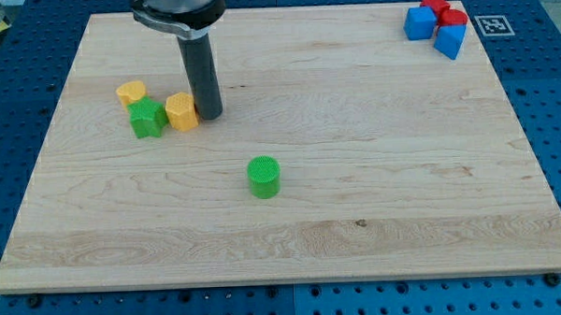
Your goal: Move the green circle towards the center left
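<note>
The green circle (263, 176), a short green cylinder, stands on the wooden board (376, 210) a little left of and below the middle. My tip (209, 114) is up and to the left of it, well apart from it. The tip rests right against the right side of a yellow hexagon block (181, 111).
A green star-shaped block (147, 117) touches the yellow hexagon's left side, and a yellow heart-like block (130, 92) sits just above it. At the view's top right stand a blue cube (419, 23), a blue block (450, 41), a red star (433, 1) and a red cylinder (454, 19).
</note>
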